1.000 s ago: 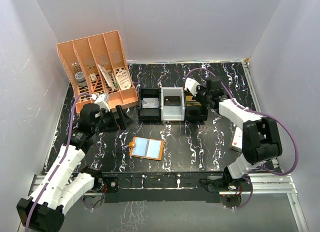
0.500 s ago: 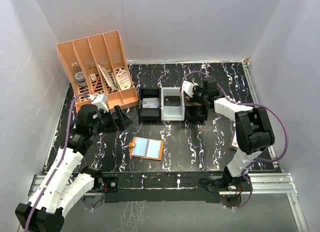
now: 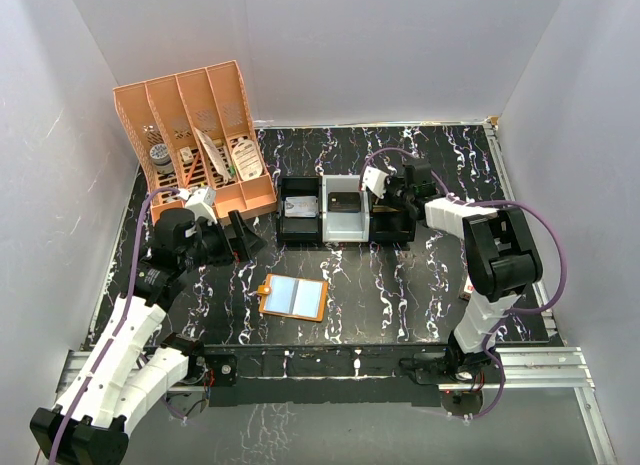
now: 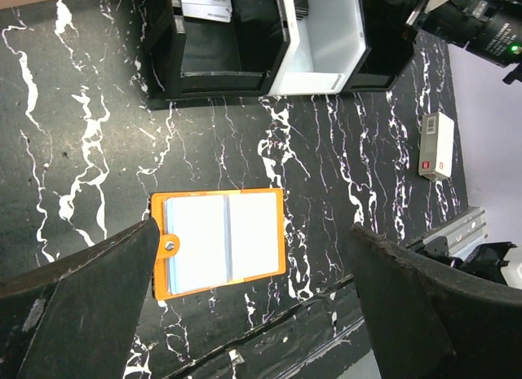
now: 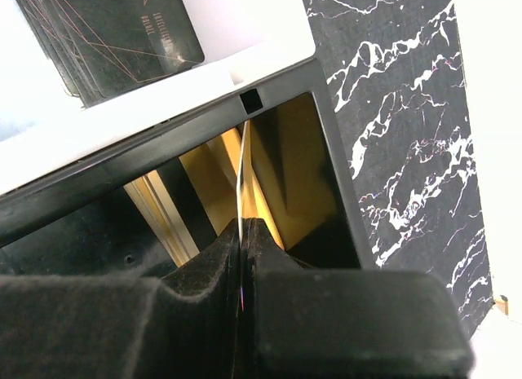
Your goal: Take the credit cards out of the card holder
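Nearest the arm bases: card holder (image 3: 293, 297), orange, spread open and flat on the black marbled table (image 3: 400, 285), snap tab on its left edge. Pale blue-white panels on both halves; whether cards or lining, cannot tell.

Just beyond the card holder and to its left: left gripper (image 3: 245, 235), jaws wide apart, nothing between them. From the wrist view, hovering above the card holder, dark fingers (image 4: 81, 306) framing it on either side, not touching it.

Well to the right of the card holder: small white box (image 3: 474, 280) with a red mark, lying flat.

Farther back than the card holder: row of three trays side by side. Black tray (image 3: 298, 232) on the left, white tray (image 3: 345, 230) in the middle with a dark stack (image 5: 122, 37) inside, black tray (image 3: 393, 235) with gold cards in it on the right.

Over that right-hand tray, beyond and right of the card holder: right gripper (image 5: 242, 228), jaws pressed together on a thin pale card (image 5: 242, 171), seen edge-on and standing upright inside the compartment.

Farthest back, beyond and left of the card holder: orange slotted desk organizer (image 3: 195, 125), leaning, stuffed with small items.
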{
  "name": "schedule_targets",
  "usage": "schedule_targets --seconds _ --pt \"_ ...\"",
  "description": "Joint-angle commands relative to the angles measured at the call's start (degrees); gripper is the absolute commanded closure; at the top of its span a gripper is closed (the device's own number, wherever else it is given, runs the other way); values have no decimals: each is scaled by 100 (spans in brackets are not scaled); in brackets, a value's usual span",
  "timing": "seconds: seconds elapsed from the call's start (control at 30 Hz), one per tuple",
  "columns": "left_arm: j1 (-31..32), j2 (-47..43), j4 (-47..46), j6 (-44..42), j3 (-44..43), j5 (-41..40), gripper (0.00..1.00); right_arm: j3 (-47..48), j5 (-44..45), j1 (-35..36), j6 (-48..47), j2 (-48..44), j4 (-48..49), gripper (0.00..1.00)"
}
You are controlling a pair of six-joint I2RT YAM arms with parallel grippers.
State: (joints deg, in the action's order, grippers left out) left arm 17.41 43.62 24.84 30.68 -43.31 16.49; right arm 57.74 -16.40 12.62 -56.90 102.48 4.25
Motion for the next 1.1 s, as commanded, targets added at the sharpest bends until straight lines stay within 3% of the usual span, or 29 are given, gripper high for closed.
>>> schedule_targets --seconds 0.0,0.07,0.13,0.27,0.53,0.73,0.87,0.93,1.07 --pt "-16 -107 -162 62 -249 304 1 -67 -181 -5 88 -7 365 98" --pt "-18 -99 -229 81 -265 357 1 -106 -97 -5 76 -41 381 93" --pt "-18 -78 -251 85 -280 370 1 -153 -83 -6 49 -103 382 81" --pt "-14 -55 -230 62 -283 396 1 -209 -78 -12 -29 -214 335 70" --pt "-18 -105 -221 79 -227 437 1 -131 106 -8 31 -231 279 64" --pt "-17 3 -89 126 -183 384 1 -166 -29 -22 598 -826 464 61" --pt "-18 2 87 156 -110 73 1 -322 -80 -15 1517 -1414 892 57" --pt "-14 56 129 158 -27 87 1 -353 -219 -14 2475 -1769 1013 53" --pt "-18 277 150 256 205 349 3 -562 -560 -10 6120 -2487 1181 51"
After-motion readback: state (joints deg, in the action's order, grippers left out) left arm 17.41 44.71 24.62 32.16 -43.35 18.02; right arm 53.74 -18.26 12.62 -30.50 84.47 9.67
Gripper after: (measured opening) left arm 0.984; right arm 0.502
